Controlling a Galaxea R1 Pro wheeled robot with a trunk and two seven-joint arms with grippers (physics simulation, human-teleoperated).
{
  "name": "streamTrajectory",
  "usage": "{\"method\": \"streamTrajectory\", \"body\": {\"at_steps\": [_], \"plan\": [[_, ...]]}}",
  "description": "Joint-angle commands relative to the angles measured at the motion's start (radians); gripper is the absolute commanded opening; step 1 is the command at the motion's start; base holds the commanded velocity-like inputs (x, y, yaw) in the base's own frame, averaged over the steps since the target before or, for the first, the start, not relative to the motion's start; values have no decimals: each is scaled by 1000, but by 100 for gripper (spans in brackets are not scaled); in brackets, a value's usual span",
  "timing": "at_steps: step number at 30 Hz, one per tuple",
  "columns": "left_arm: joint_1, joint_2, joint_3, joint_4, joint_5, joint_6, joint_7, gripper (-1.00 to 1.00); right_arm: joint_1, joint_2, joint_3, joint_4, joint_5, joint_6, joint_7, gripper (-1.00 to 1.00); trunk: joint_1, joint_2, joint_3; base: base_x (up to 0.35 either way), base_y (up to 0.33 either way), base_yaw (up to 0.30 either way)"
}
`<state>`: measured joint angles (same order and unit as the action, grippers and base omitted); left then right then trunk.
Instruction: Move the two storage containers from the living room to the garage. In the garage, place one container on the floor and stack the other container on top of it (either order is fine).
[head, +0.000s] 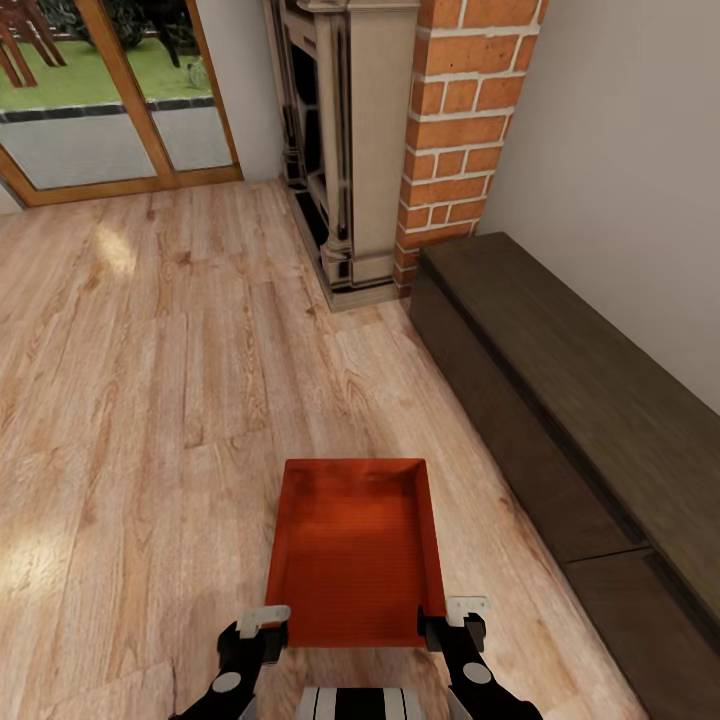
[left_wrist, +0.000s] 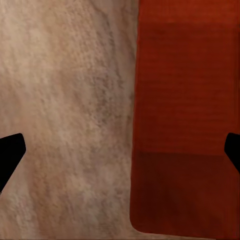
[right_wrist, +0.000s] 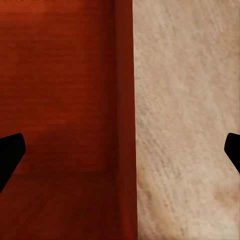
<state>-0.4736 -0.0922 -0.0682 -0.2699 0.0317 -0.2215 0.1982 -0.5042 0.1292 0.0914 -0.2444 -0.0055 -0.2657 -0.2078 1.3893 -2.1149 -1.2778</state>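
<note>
Both grippers straddle the near corners of one storage container (head: 355, 550): the left gripper (head: 262, 628) and right gripper (head: 450, 622) each have fingers spread wide across a side wall, not yet clamped. The orange-red bin is empty and sits in the living room on the wood-plank floor (head: 150, 400), near a dark low cabinet (head: 570, 400) and brick fireplace (head: 450, 130). By this evidence, the haul to the garage has not begun.

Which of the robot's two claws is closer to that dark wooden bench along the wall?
The right. The right gripper sits at the orange container's near corner on the side facing the dark bench; the left gripper sits at the opposite near corner, farther from the bench.
</note>
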Motion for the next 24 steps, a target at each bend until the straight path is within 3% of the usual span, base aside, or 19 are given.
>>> {"method": "streamTrajectory", "body": {"at_steps": [1, 24], "plan": [[-1, -1, -7, -7, 4, -2, 7, 100, -1, 0, 8, 1, -1, -2, -8, 100, 0, 0, -1, 0, 0, 0], [-2, -4, -11, -26, 0, -9, 8, 100, -1, 0, 8, 2, -1, -2, -8, 100, 0, 0, -1, 0, 0, 0]]}}
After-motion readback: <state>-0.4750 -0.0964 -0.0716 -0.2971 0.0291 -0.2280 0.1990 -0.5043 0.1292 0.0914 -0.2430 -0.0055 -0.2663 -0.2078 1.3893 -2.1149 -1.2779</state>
